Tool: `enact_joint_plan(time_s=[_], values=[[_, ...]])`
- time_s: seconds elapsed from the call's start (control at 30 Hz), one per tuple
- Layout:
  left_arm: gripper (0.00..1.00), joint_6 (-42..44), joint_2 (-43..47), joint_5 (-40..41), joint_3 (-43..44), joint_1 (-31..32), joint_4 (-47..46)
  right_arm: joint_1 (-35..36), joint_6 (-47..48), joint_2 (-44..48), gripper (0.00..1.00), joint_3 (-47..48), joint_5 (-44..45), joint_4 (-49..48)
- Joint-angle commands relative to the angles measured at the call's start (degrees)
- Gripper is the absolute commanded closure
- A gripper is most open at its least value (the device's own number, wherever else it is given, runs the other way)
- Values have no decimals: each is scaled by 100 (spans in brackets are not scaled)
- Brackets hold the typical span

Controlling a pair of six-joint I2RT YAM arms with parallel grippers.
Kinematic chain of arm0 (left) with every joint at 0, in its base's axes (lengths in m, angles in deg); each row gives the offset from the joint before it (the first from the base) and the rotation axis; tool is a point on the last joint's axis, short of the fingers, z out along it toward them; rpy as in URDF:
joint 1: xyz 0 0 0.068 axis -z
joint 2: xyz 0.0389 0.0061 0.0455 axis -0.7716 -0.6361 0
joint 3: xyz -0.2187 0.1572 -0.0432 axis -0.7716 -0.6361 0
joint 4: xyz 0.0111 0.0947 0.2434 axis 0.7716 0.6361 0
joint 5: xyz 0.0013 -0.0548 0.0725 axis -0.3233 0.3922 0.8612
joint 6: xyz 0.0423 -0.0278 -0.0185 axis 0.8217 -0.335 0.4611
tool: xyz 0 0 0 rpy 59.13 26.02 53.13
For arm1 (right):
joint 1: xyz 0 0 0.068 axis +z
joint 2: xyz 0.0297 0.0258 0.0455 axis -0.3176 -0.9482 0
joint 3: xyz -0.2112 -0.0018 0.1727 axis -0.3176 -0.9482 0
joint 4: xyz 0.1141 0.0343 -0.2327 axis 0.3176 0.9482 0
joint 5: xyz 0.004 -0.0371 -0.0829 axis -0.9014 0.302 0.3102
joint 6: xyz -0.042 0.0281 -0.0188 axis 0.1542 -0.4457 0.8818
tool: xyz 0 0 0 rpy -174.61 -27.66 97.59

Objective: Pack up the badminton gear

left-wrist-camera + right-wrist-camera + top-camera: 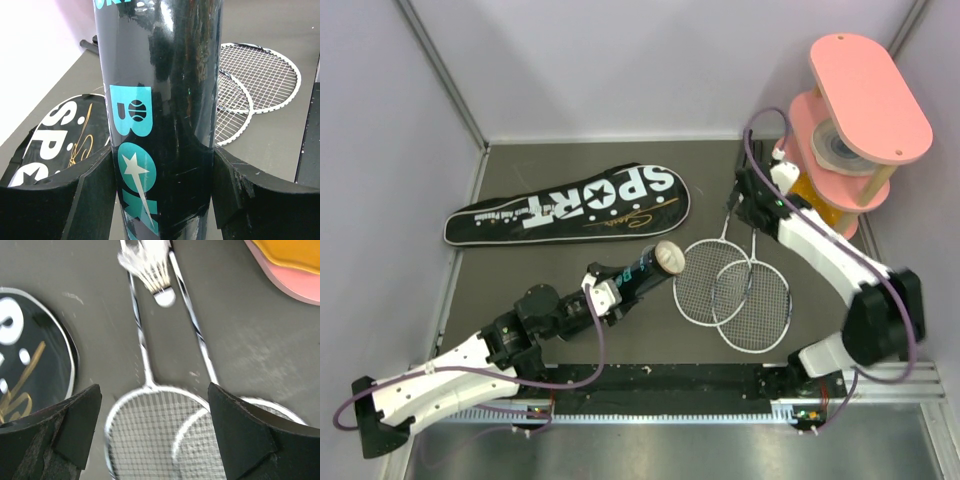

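My left gripper [610,290] is shut on the long black shuttle tube [632,278], which it holds tilted above the mat. In the left wrist view the tube [160,100] fills the gap between the jaws of the left gripper [162,160]. A pale round end, seemingly a shuttlecock [668,257], shows at the tube's mouth. Two silver rackets [735,290] lie overlapped at centre right. My right gripper [748,200] hovers open over their shafts. Under the right gripper [155,400], a white feather shuttlecock [152,267] lies between the two shafts. The black SPORT bag [570,205] lies flat at the back left.
A pink tiered stand [860,110] holding a tape roll stands at the back right corner, close to the right arm. Its edge [295,270] shows in the right wrist view. Grey walls enclose the mat on three sides.
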Motion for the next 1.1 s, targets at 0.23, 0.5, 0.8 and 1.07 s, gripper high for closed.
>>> enact_joint_plan(time_s=[0.23, 0.5, 0.8, 1.07], values=[[80, -49, 84, -158, 223, 37, -514, -522, -1887, -3814, 14, 4591, 1181, 2279], [80, -14, 67, -114, 197, 37, -549, -935, -2037, -5212, 19, 5675, 1206, 2649], [80, 30, -126, -114, 214, 37, -584, -997, -2221, -5495, 29, 5544, 1040, 2658], [80, -5, -188, -140, 188, 37, -628, -997, -2319, -5337, 61, 5491, 1022, 2640]])
